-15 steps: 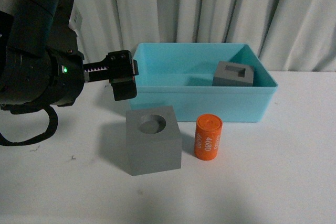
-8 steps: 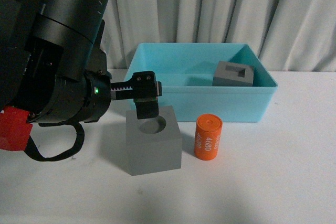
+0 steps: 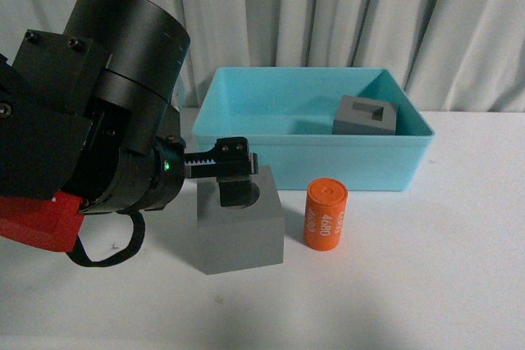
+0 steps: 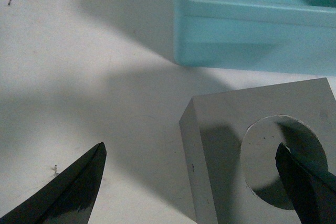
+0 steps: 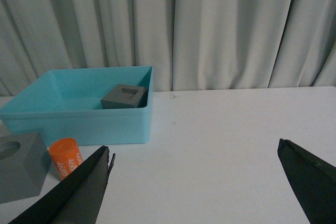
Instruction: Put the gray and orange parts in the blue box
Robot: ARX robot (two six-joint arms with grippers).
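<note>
Two gray cubes: the round-hole cube (image 3: 242, 235) stands on the white table (image 3: 426, 276), just in front of the blue box (image 3: 328, 157); the rectangular-hole cube (image 3: 366, 116) sits inside the box, toward its right end.
Cylinder: the orange cylinder (image 3: 326, 214) stands upright on the table, printed "4680", just right of the round-hole cube with a small gap between them, in front of the box's near wall.
Left arm: the left gripper (image 4: 189, 187) has its jaws spread wide, straddling one wall of the round-hole cube; one fingertip (image 4: 307, 182) is at the round hole, the other hangs over the table beside the cube; contact cannot be told.
Right arm: the right gripper (image 5: 194, 182) has its jaws spread wide and empty, above the table, well apart from the parts.
Background: a pale curtain (image 3: 328, 14) hangs behind the box.
</note>
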